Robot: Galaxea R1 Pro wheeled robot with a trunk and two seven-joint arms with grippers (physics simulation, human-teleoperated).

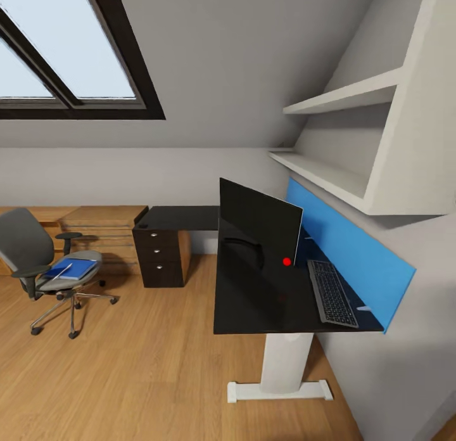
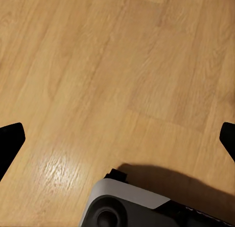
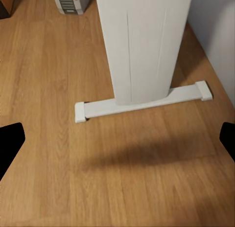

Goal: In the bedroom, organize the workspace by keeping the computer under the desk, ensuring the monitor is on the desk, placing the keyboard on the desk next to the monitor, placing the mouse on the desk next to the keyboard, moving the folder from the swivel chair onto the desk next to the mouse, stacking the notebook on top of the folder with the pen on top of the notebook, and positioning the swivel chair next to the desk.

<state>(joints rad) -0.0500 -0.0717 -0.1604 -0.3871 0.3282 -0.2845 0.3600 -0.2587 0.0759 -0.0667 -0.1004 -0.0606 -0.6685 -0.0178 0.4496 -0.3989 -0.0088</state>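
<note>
- Left hand (image 2: 117,139): its wrist view looks down on bare wood floor (image 2: 107,65). Dark fingertips (image 2: 11,141) sit at opposite edges of the view, so the jaws stand wide with nothing between them.
- Right hand (image 3: 117,139): also spread wide and empty, over the floor in front of the desk's white leg (image 3: 142,41). Beyond the leg is a grey box with a red mark, probably the computer (image 3: 71,2), under the desk.
- Keyboard (image 1: 332,293): lies flat at the tabletop's (image 1: 253,308) near right corner, its long axis running along the wall-side edge. It looks stiff and light; I would grip it across its short width.
- Monitor (image 1: 258,222): stands upright behind it, its wide screen slanting across the tabletop. It is probably top-heavy and fragile, best left alone.
- Swivel chair (image 1: 44,263): well apart from the desk, out on the floor to the left.
- Folder (image 1: 73,268): lies flat on the seat. It is thin and likely slippery, so a pinch at an overhanging edge suits.
- Pen (image 1: 58,273): a thin pale stick across the folder looks like it, pointing diagonally.
- I cannot make out the notebook or mouse.
</note>
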